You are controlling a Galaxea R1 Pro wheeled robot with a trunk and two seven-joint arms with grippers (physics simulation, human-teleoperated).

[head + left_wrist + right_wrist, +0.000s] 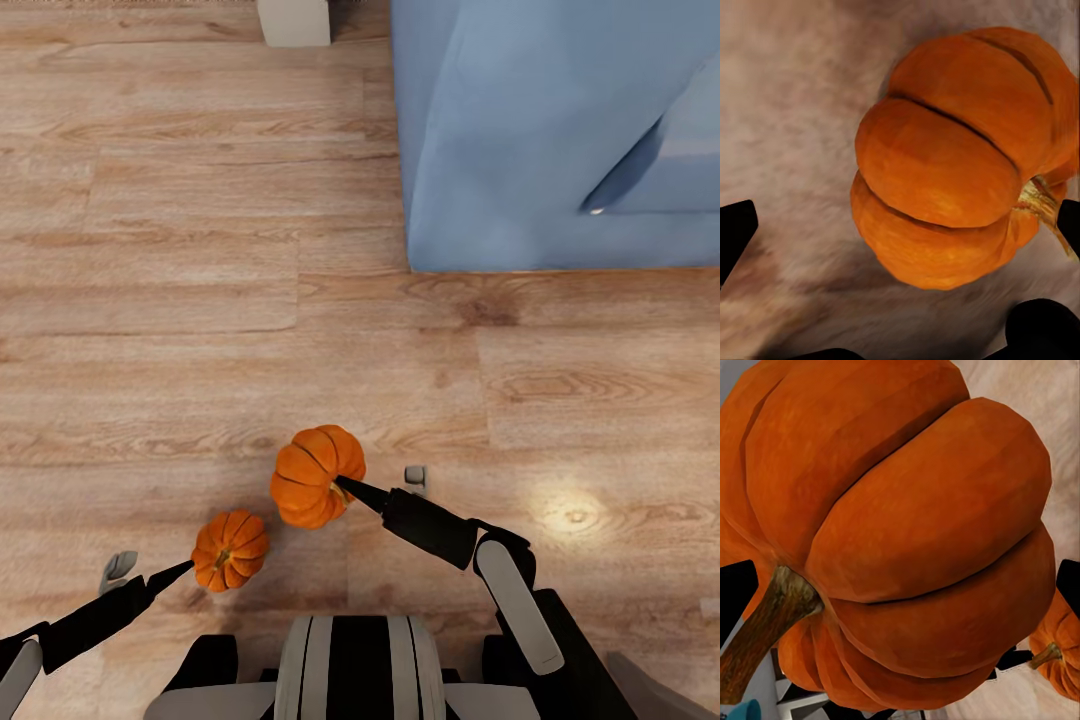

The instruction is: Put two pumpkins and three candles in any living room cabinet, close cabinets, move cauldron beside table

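Two bright orange ribbed pumpkins show over the wood floor just ahead of my trunk. The bigger-looking pumpkin [318, 476] is raised off the floor, and my right gripper [345, 487] is shut on it. Up close that pumpkin [907, 532] spans the whole gap between the right gripper's [900, 585] two black fingers, stem to one side. The other pumpkin [230, 550] rests on the floor. My left gripper [185, 572] is open around it. In the left wrist view this pumpkin [952, 165] lies against one finger [1069, 225], with a gap to the other.
A blue sofa [550, 130] fills the far right, its base edge on the floor. A pale grey block [293, 22] stands at the far edge. Bare wood floor [180, 300] stretches ahead and to the left.
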